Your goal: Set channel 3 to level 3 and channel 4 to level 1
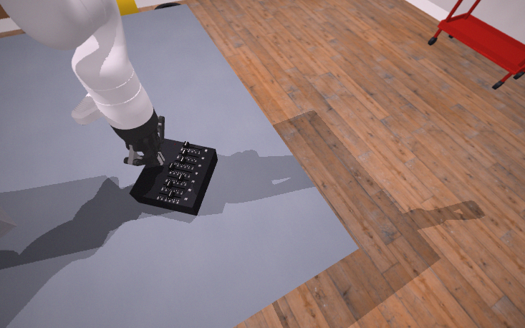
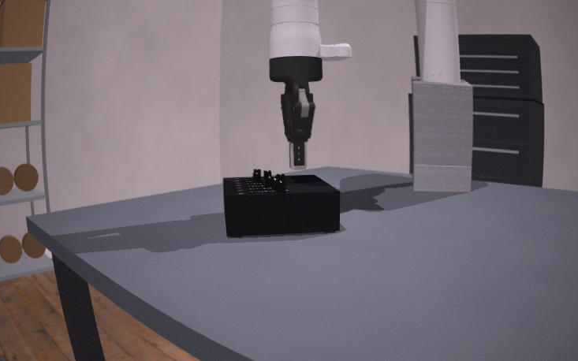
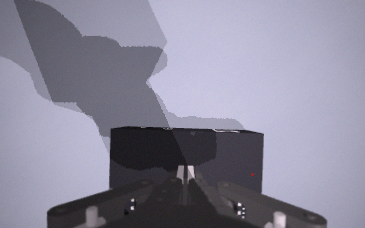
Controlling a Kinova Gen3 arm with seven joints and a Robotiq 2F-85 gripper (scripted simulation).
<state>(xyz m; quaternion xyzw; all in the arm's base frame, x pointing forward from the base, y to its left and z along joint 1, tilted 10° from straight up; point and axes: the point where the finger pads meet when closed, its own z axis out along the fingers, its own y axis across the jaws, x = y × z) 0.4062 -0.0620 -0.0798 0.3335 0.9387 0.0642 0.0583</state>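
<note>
Hand (image 2: 297, 164) hanging just above lighting desk (image 2: 281, 210), fingers pressed together, holding nothing. Desk standing on feet on surface (image 2: 416, 269), directly beneath hand. Faders (image 1: 182, 169) sitting off to hand's side, crowded close. Risk: closed fingertips coming down askew, nudging neighbouring fader off level, or pressing desk edge and shifting it.

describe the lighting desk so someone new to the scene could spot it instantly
Start at the big grey table. Near its middle, directly beneath the shut, empty gripper, stands the lighting desk: a low black box. Rows of small fader caps with white scale marks on top set it apart from the plain grey pedestal behind.
</note>
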